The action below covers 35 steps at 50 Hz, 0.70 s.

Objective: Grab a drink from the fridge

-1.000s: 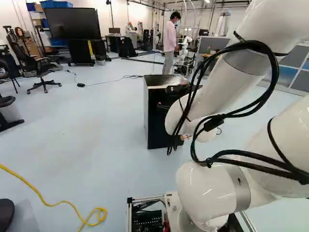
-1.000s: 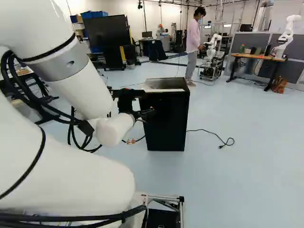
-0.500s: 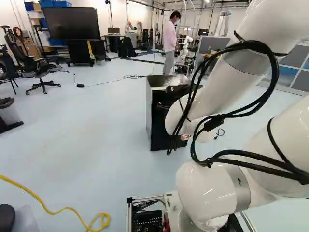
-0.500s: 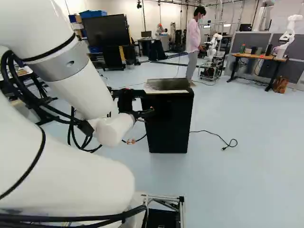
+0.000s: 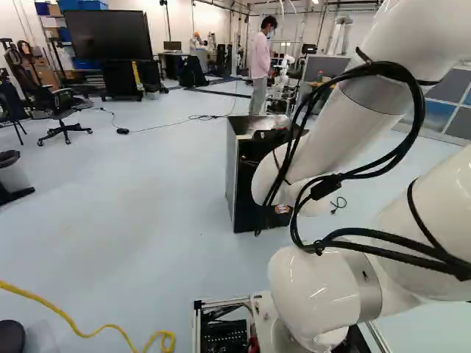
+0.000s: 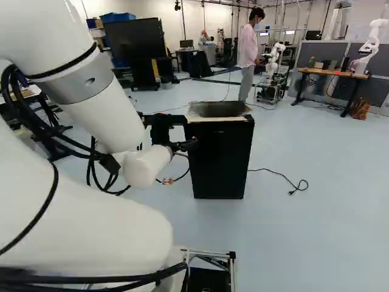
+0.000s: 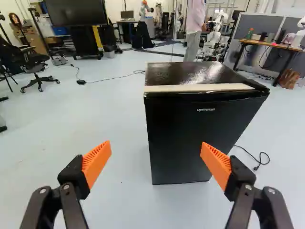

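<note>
Across a pale lab floor (image 5: pixel 140 191) in the left base view, a black mini fridge (image 5: pixel 232 169) stands ahead of the mobile robot, partly hidden behind the white arm (image 5: pixel 327 136) sent to fetch a drink. In the right base view, the fridge shows its front, the door (image 6: pixel 220 164) closed and the arm's end reaching toward it from the near side; whether the two touch cannot be told from here. In the wrist view, the gripper (image 7: pixel 156 149) faces the appliance with its orange-padded fingers (image 7: pixel 96 161) spread wide apart, nothing held between them and the shut door ahead. No drink is visible to be taken; it is presumably inside. The task appears to be in its opening stage, with the robot facing the fridge but the approach unfinished, and the door still to be opened, the drink found, gripped and lifted out.
</note>
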Motion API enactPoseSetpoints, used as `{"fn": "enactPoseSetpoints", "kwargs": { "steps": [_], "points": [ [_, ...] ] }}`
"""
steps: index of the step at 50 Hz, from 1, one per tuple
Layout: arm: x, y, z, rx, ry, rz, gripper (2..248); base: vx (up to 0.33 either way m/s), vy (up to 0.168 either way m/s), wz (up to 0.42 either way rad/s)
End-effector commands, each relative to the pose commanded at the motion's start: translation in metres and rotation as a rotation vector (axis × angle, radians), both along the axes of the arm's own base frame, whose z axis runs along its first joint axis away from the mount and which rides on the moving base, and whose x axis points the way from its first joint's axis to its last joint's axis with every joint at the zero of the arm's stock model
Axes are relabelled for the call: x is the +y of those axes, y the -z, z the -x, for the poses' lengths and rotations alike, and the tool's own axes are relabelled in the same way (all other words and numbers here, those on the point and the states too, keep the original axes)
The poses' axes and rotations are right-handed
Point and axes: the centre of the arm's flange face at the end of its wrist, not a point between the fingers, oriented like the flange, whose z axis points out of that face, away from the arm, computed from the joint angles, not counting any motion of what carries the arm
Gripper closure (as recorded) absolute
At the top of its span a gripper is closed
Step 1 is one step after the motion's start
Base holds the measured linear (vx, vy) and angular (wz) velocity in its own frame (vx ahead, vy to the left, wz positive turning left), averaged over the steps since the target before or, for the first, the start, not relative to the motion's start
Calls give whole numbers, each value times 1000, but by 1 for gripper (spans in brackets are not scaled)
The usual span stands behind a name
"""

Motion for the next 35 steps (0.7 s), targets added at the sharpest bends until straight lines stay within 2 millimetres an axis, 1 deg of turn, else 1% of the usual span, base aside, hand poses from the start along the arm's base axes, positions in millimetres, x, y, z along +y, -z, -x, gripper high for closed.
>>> {"fn": "enactPoseSetpoints", "kwargs": {
  "steps": [19,35],
  "points": [
    [0,0,0,0,0,0,3,57,78,-16],
    [0,0,0,0,0,0,3,48,63,-10]
  ]
}}
